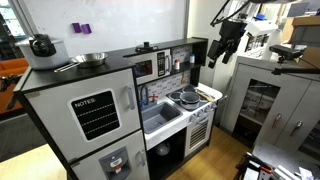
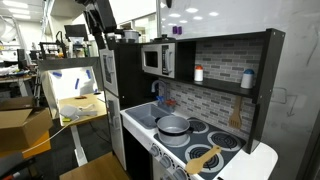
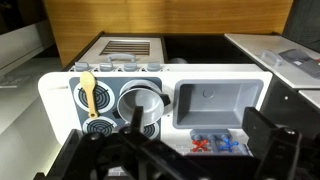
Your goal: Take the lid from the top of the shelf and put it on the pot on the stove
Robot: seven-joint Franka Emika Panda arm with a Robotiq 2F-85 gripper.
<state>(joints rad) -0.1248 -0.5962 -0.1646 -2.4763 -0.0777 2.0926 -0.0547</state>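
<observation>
Pot [image 2: 172, 125]: grey, smooth, matt.
Lid [image 1: 145, 46]: dark, matt.
Shelf [image 1: 175, 45]: black top, smooth, faint sheen.
Stove [image 1: 200, 125]: white-silver plastic front, satin.
Bowl [image 1: 92, 59]: polished metal.
Sink basin [image 3: 215, 100]: grey matt plastic.
Spatula [image 3: 90, 92]: pale wood look.

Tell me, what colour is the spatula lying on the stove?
Yellow-orange; the spatula shows best in the wrist view.

lid [image 1: 145, 46] tiny, indistinct, pot [image 3: 141, 98] partly hidden
</observation>
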